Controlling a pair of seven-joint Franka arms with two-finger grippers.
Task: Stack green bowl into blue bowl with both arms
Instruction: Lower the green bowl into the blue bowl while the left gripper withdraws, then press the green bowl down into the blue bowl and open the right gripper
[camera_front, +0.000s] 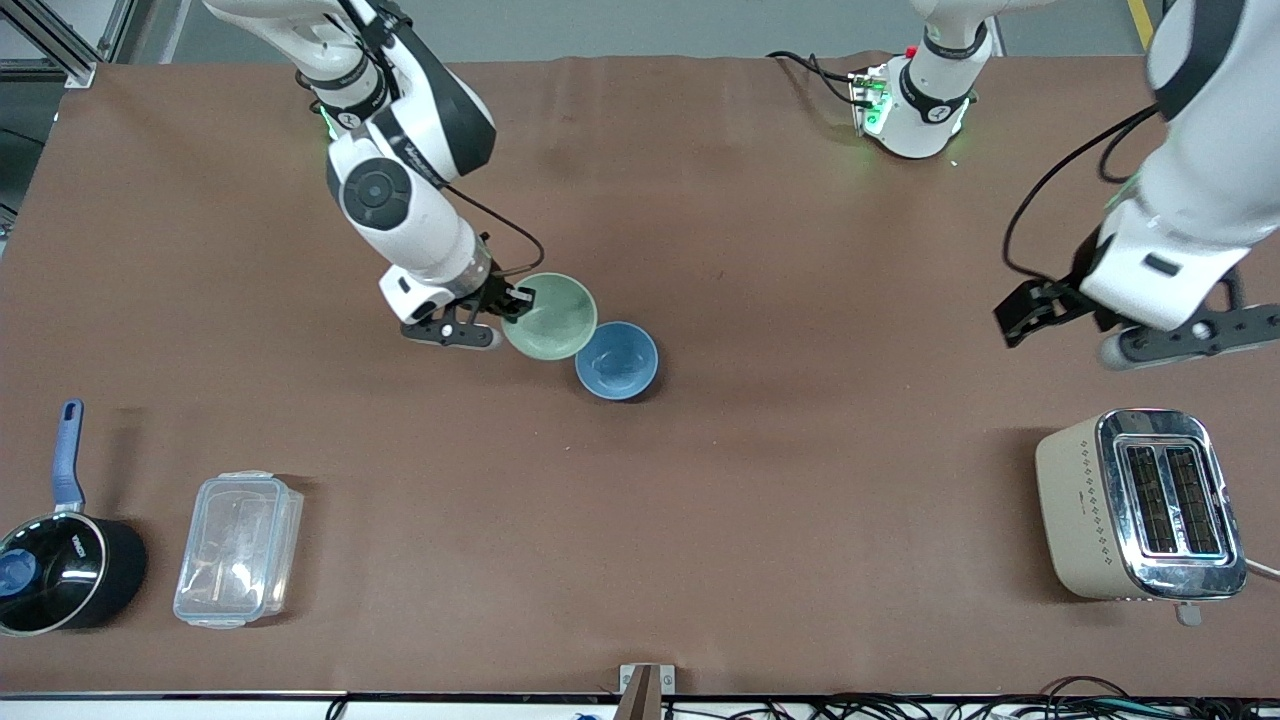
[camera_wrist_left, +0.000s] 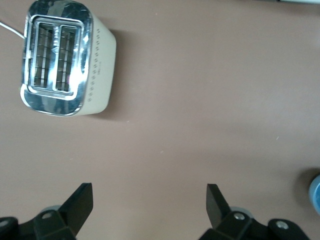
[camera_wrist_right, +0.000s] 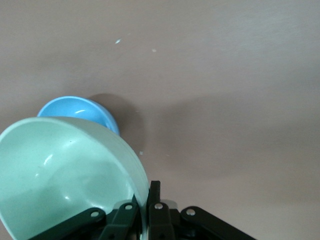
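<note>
The green bowl (camera_front: 550, 316) is pinched by its rim in the right end effector (camera_front: 508, 303), whose fingers are closed on the bowl wall, one inside and one outside, as the right wrist view shows (camera_wrist_right: 70, 175). The bowl is held tilted, and in the front view its edge meets that of the blue bowl (camera_front: 617, 360); it hangs well clear of the table (camera_front: 760, 480). The blue bowl stands upright on the table, just beside the green bowl and nearer to the front camera, and the right wrist view shows it partly hidden by the green bowl's rim (camera_wrist_right: 75, 107). The right arm (camera_front: 410, 210) reaches down from its base at a slant, wrist bent toward the blue bowl. The left arm (camera_front: 1195, 190) waits well apart from the blue bowl, toward its own end of the table, with the left end effector (camera_wrist_left: 149, 204) hanging over bare table, fingers spread wide and holding nothing. A beige and chrome toaster (camera_front: 1140, 505) stands at that end, nearer to the front camera than the blue bowl. Toward the right arm's end, also nearer to the camera, sit a clear plastic food container (camera_front: 240, 548) and a black saucepan (camera_front: 62, 570) with a blue handle; white lettering on the saucepan is too small to read.
</note>
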